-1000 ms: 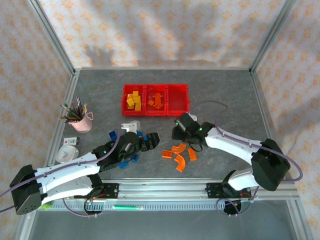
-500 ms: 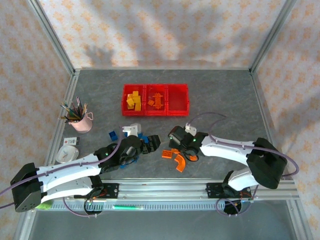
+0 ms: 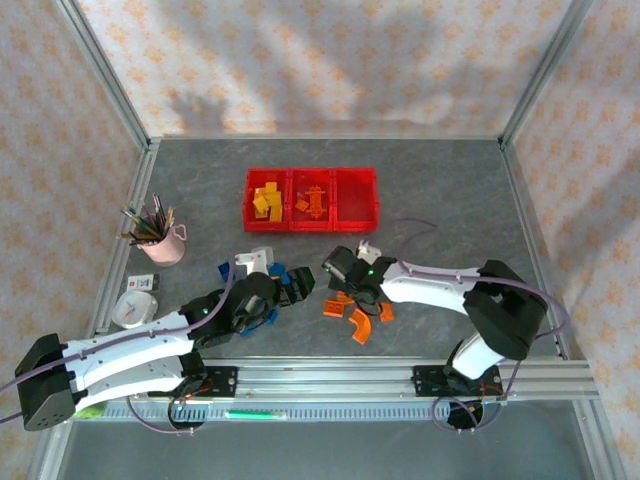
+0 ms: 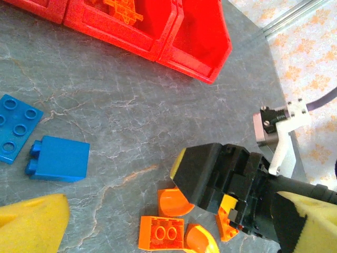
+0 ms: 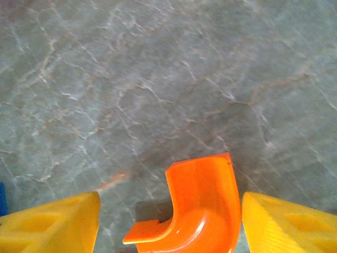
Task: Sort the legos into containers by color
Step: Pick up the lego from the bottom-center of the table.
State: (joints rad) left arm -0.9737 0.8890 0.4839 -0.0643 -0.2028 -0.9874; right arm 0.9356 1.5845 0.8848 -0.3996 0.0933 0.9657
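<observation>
My right gripper (image 5: 168, 226) is above the table, open, straddling an orange curved arch (image 5: 202, 211). The right yellow finger (image 5: 289, 224) is close to the arch and the left finger (image 5: 52, 224) stands well apart. From above, the right gripper (image 3: 343, 283) is at the left edge of the orange legos (image 3: 358, 318). My left gripper (image 3: 298, 285) is wide open and empty, just left of them, over blue legos (image 3: 270, 272). The left wrist view has a blue brick (image 4: 58, 158), an orange square brick (image 4: 160, 232) and the red containers (image 4: 200, 47). Yellow legos (image 3: 265, 198) lie in the left bin and orange ones (image 3: 312, 200) in the middle bin.
A pink pencil cup (image 3: 160, 240) stands at the left, with a white round object (image 3: 130, 308) nearer the front. The two grippers are very close together at the table's middle front. The metal rail (image 3: 330, 380) runs along the near edge.
The right gripper has swung left and come down over the orange arch, its jaws narrowing a little. The left arm has shifted slightly, still wide open.
</observation>
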